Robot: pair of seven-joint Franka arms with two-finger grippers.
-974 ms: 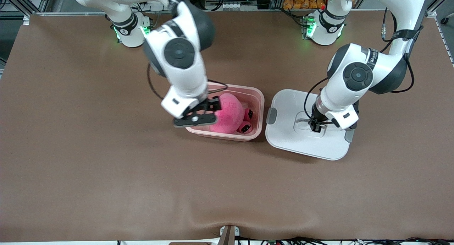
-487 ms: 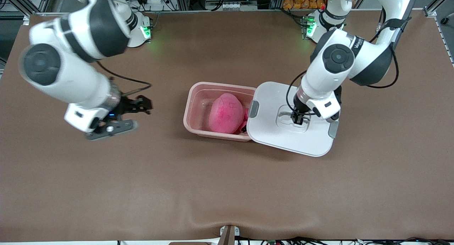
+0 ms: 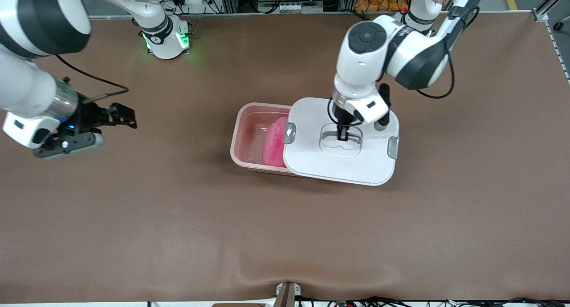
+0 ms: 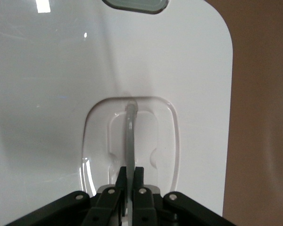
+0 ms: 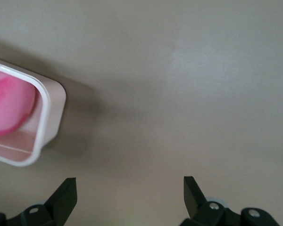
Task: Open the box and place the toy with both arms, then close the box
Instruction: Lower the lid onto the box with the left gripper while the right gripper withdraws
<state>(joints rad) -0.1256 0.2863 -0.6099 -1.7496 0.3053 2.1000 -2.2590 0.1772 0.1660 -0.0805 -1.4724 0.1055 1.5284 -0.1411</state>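
The box's pink tub (image 3: 239, 130) stands mid-table with the hot-pink toy (image 3: 276, 142) lying inside it. The white lid (image 3: 356, 164) hangs over the tub's half toward the left arm's end and hides part of the toy. My left gripper (image 3: 342, 135) is shut on the lid's grey central handle (image 4: 130, 136), seen close up in the left wrist view with the gripper (image 4: 130, 173) pinching it. My right gripper (image 3: 127, 116) is open and holds nothing, over bare table toward the right arm's end. In the right wrist view that gripper (image 5: 129, 188) shows, with the tub's corner (image 5: 49, 113) and the toy (image 5: 9, 103).
The brown table (image 3: 285, 236) spreads wide around the box. Grey clips (image 3: 290, 133) sit on the lid's short sides. Both arm bases (image 3: 165, 38) stand along the table edge farthest from the front camera, with clutter past it.
The left arm has raised the lid it already held up beside the tub a little higher and carried it over the tub. The right arm has drawn away from the tub toward its own end, open.
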